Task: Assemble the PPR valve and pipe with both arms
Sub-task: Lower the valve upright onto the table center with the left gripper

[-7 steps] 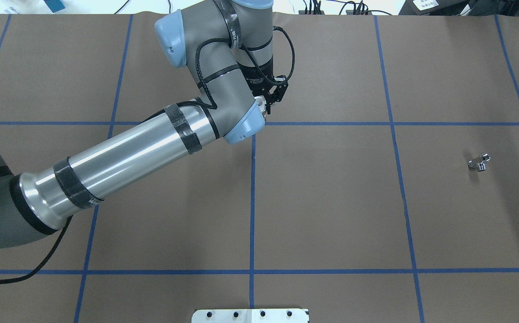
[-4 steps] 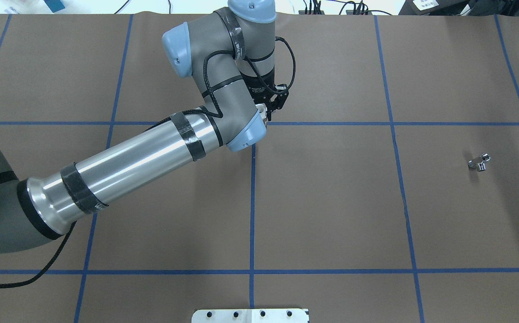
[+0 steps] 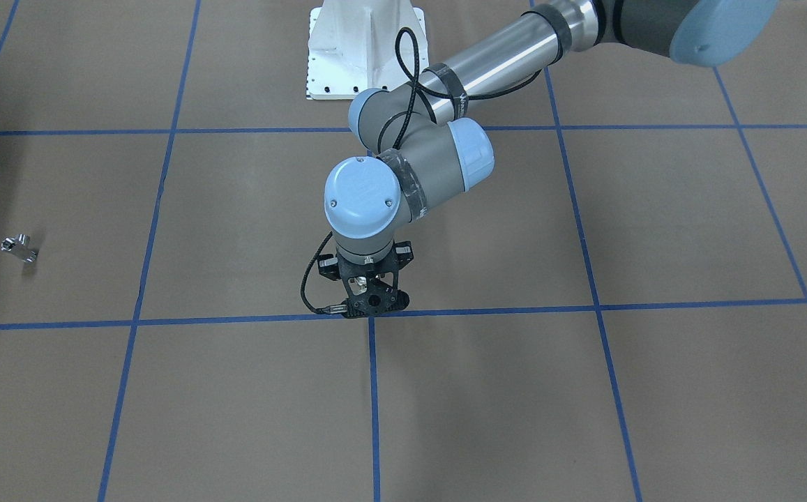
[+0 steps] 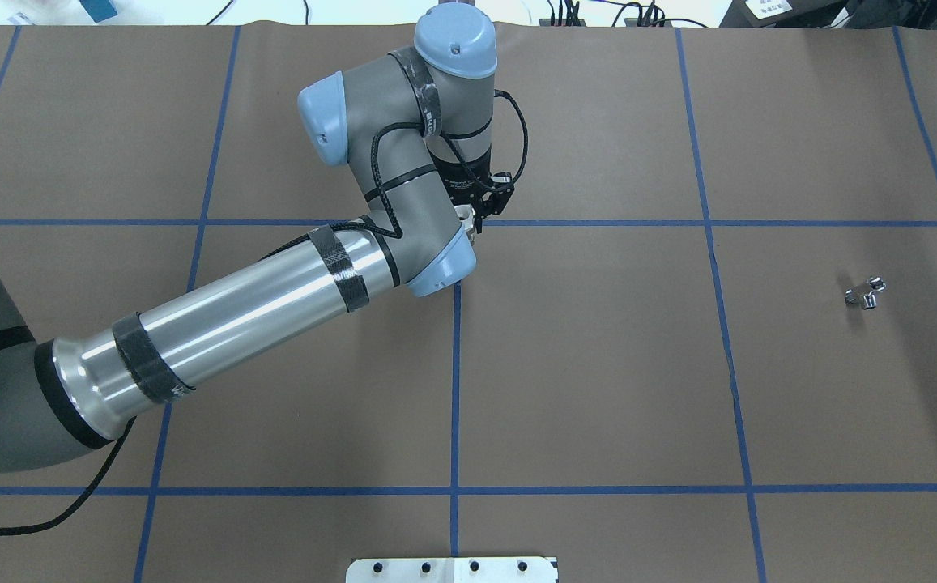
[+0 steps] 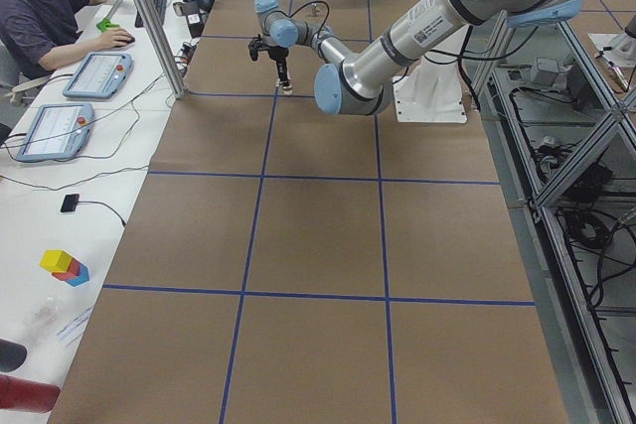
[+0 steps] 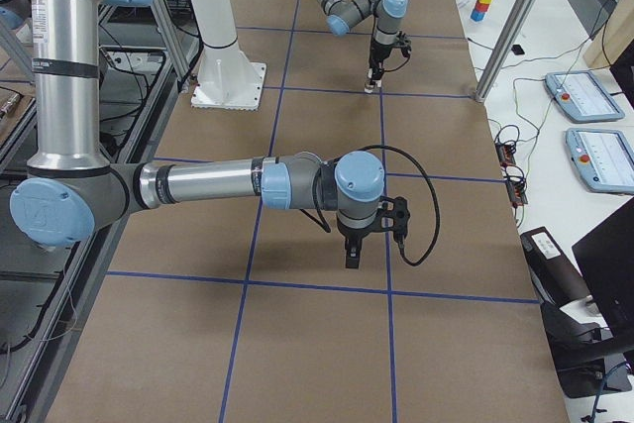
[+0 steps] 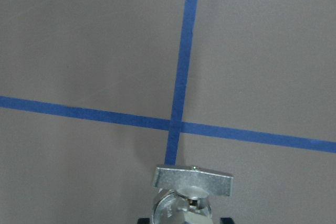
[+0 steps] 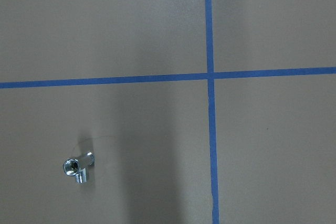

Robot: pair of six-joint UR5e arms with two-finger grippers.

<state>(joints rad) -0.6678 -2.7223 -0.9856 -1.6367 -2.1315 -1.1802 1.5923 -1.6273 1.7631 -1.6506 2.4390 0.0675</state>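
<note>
My left arm reaches to the middle tape crossing. Its gripper points down, shut on a silver valve with a flat T-handle, which hangs just above the brown paper by the crossing. In the overhead view only a pale bit of the valve shows under the wrist. A short chrome pipe piece with a threaded end lies alone on the paper at my right, also in the right wrist view. My right gripper shows only in the exterior right view, pointing down; I cannot tell its state.
Blue tape lines divide the brown paper into squares. The white bolted pedestal stands at the robot's side of the table. A person sits at a desk with tablets beyond the table's far edge. Metal frame posts stand there too.
The left wrist has lowered, bringing the gripper with the valve down close to the tape crossing. The chrome pipe piece has stayed put.
</note>
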